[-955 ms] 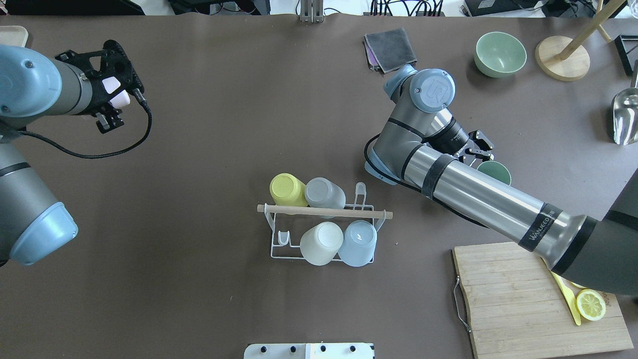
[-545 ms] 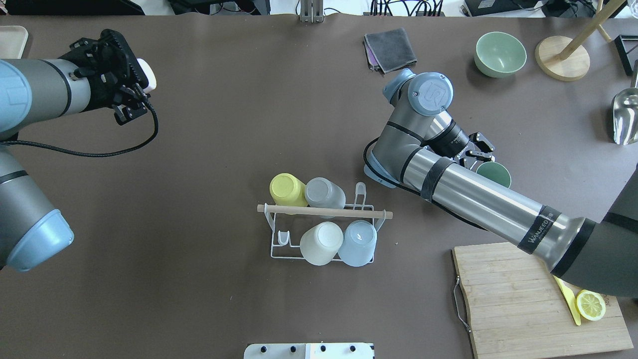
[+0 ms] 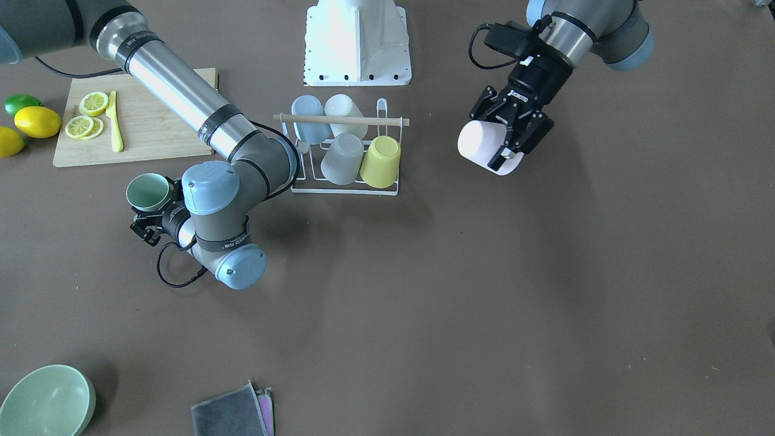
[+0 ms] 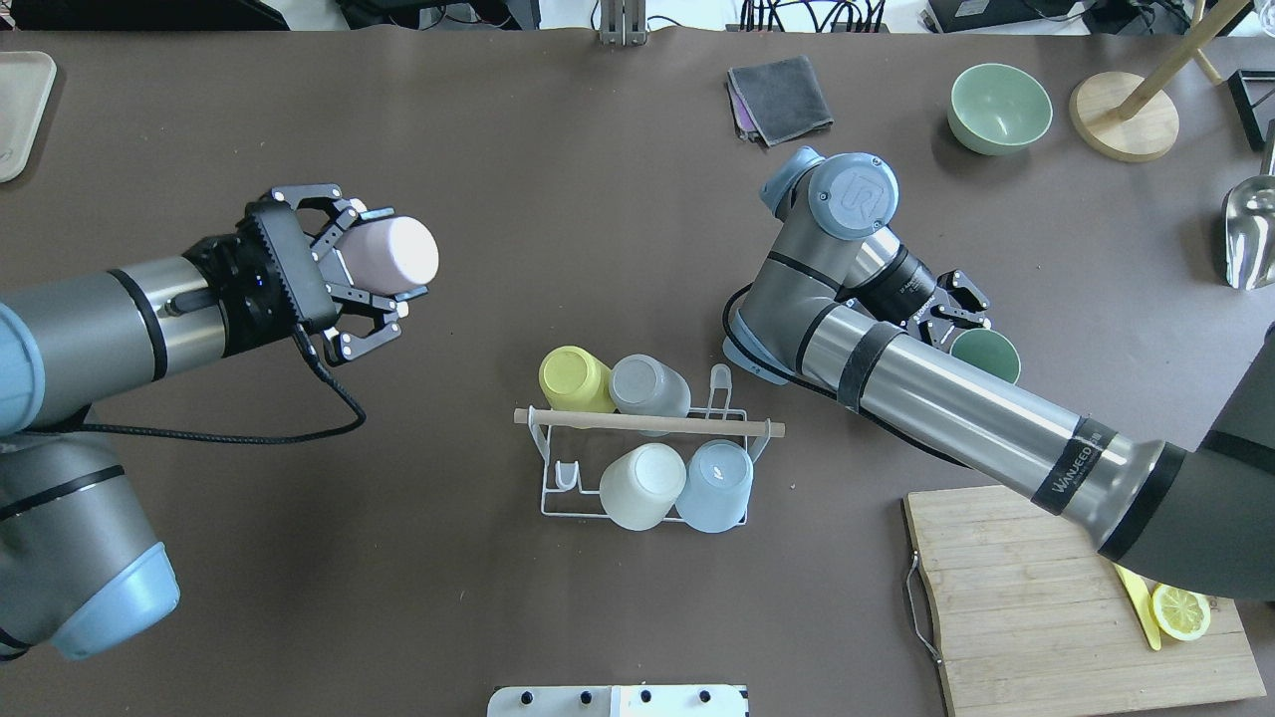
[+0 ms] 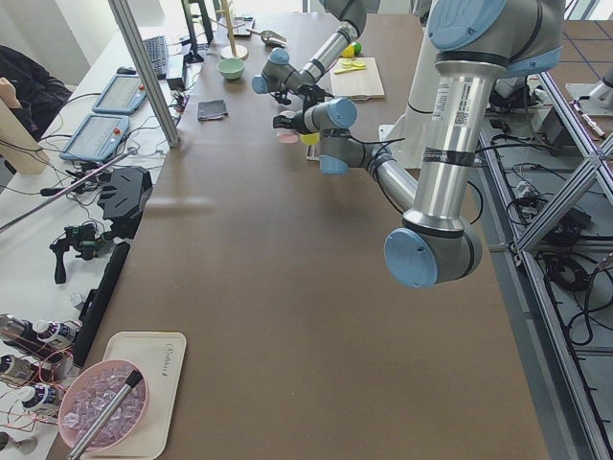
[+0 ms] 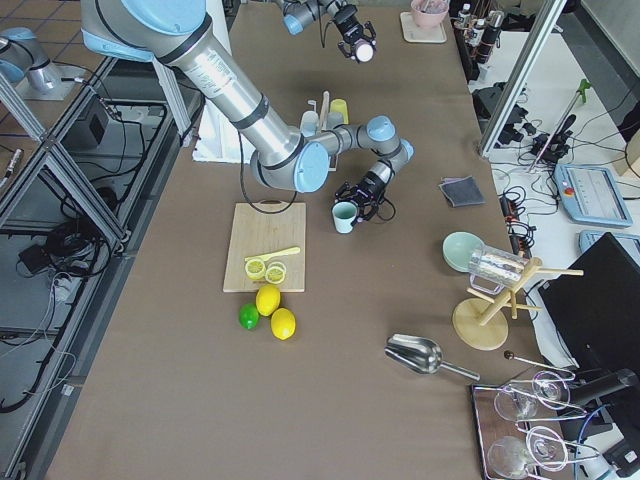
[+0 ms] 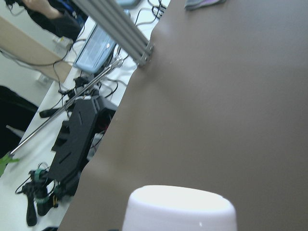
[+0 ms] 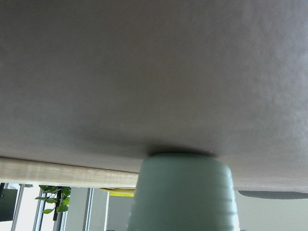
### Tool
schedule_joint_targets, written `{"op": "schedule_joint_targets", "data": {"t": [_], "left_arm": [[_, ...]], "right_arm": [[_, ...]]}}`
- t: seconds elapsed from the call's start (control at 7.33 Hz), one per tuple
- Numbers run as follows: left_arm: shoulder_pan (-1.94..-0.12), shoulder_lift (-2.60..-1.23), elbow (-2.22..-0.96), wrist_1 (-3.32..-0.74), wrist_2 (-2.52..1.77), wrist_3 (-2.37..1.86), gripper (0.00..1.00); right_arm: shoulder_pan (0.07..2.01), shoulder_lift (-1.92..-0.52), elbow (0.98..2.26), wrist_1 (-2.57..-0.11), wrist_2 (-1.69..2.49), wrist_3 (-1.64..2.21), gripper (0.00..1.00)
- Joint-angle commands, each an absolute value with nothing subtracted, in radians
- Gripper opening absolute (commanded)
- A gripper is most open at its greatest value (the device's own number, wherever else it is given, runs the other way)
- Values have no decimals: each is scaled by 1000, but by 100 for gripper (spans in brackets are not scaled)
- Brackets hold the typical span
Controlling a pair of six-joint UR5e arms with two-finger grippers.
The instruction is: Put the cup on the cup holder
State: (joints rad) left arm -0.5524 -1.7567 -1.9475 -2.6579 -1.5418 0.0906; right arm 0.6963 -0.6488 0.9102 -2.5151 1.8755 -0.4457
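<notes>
Pale pink cup (image 4: 390, 249) was clamped in the left gripper (image 4: 400, 261), jaws closed on its sides. Over the last second that arm swung in from the far-left edge of the worktop (image 4: 598, 179) toward the middle, wrist turned so the cup led. Cup was in the air, nearer the cup holder (image 4: 697, 426) but well apart from it, on the robot's left. My read: carry phase, placing not begun. Right gripper (image 4: 958, 311) barely shifted, sat just beside the green cup (image 4: 986, 355) standing mouth-up on the worktop; couldn't tell whether it was apart or clamped.

Pink cup's long axis was tilted, across the gripper's reach. Closed base pointed up and toward the robot's right; mouth faced down and sideways. Holder already carried four cups; two prongs looked free, near-left and far-right. Likely needs a wrist turn to bring the mouth straight down before seating.
</notes>
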Motion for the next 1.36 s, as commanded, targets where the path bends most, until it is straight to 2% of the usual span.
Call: {"op": "schedule_joint_targets", "data": {"t": [0.0, 0.27, 0.68, 0.82, 1.23], "left_arm": [[-407, -1753, -1915, -2967, -1545, -17, 46], [-318, -1775, -1872, -3182, -1546, -89, 46], [-275, -1925, -1654, -3463, -1589, -182, 46], [-264, -1971, -1570, -3543, -1589, -183, 46], [-264, -1991, -1476, -3600, -1594, -175, 46]], "right_arm": [[693, -649, 920, -2523, 1833, -452, 56], [687, -711, 1070, -2571, 1774, -454, 54], [692, -813, 1352, -2571, 1752, -440, 52], [693, -830, 1433, -2566, 1759, -439, 42], [727, -850, 1543, -2482, 1820, -451, 41]]}}
